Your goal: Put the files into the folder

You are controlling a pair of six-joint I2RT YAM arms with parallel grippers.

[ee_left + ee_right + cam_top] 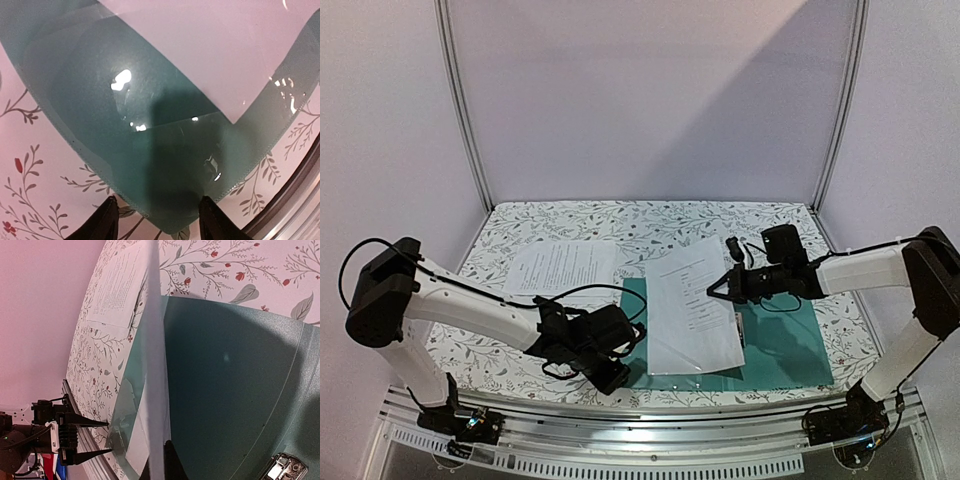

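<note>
The claw (157,220) hovers low over the folder (150,150), its dark fingertips (102,220) spread to either side of one rounded corner (glare spots dot the glossy teal). A white sheet (225,50) crosses the top, and flowered tabletop (40,190) shows around the folder.

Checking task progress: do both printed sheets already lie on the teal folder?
No, one printed sheet lies on the floral tablecloth, off the teal folder, while only the second sheet is over it.
</note>
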